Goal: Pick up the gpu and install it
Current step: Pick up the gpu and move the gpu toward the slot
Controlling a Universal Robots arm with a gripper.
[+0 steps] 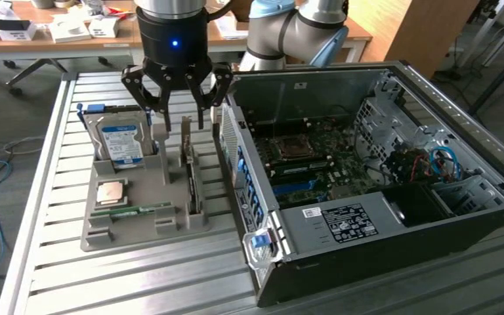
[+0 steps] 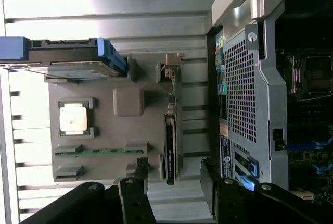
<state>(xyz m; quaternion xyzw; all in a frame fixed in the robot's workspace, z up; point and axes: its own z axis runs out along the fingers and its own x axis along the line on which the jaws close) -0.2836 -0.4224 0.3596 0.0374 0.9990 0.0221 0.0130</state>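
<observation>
Gripper (image 1: 180, 113) wide open, holding nothing, hovers upper left of centre in exterior view, just above gpu (image 1: 188, 167). Gpu stands on edge in slot of grey tray (image 1: 138, 230), between hard drive (image 1: 119, 141) and open computer case (image 1: 366, 269).

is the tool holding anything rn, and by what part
Nothing is held. The tool is open just above the gpu, which stands on edge in the grey tray.
</observation>
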